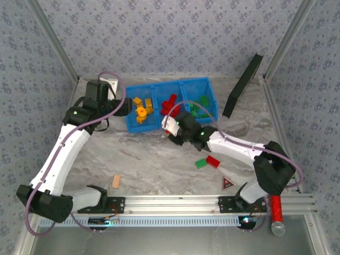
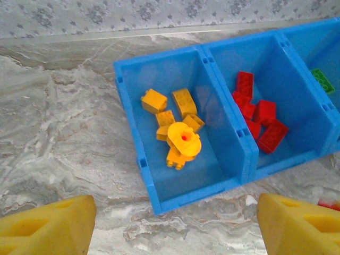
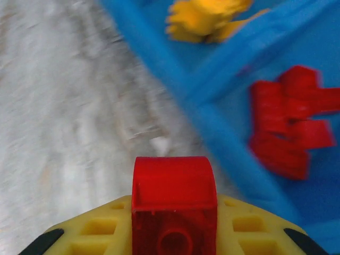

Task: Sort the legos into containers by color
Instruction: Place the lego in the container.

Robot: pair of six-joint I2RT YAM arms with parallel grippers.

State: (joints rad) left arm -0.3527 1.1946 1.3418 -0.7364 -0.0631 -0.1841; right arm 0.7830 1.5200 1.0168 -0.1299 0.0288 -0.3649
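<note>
**Sorting scene, top and wrist views.** The marble-patterned table (image 1: 133,159) is being used as the work surface. At its far middle the blue bin (image 1: 154,86) is lying with three compartments side by side. Yellow bricks (image 2: 178,130), among them a gear-like ring (image 2: 184,139), are being kept in the left one. Red bricks (image 2: 260,119) are being kept in the middle one and green bricks (image 1: 201,109) in the right one.

The left gripper (image 2: 172,226) is being held just on the near side of the left compartment, with its jaws spread wide and nothing gripped. The right gripper (image 3: 174,236) is being held at the bin's near wall, by the middle compartment. Its jaws are being pressed shut on a single held red brick (image 3: 174,199), which is clamped between the two fingers.

A loose green brick (image 1: 201,163) and a loose red brick (image 1: 213,161) are lying just beside each other on the table, beside the right arm and well apart from the bin.

The bricks are judged to be light, rigid and sturdy, but smooth enough to slip. A hold across flat parallel sides, low on the body, is judged safest, with studs and rounded tops avoided.
</note>
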